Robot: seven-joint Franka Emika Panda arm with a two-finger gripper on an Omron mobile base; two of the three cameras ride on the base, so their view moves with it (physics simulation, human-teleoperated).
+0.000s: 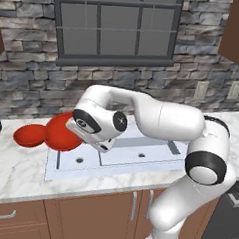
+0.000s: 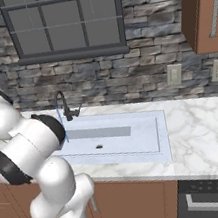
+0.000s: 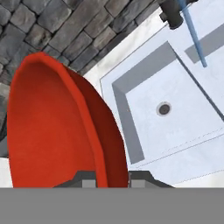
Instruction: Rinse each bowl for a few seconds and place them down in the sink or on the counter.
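Bowl (image 3: pixel 52 127) in the gripper (image 3: pixel 113 177) — held by its rim.
It hangs tilted above the sink's (image 1: pixel 138 165) left edge — second bowl (image 1: pixel 28 135) on the surface (image 1: pixel 18 170).

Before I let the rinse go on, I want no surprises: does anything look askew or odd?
One bowl is tipped on edge, its rim pinched in the gripper beside the sink, away from the running water. That fits carrying it. The other bowl sits flat on the counter. Nothing spilled or damaged.

White marble counter (image 1: pixel 18 170), sink (image 1: pixel 139 160), red bowl (image 1: pixel 29 135)
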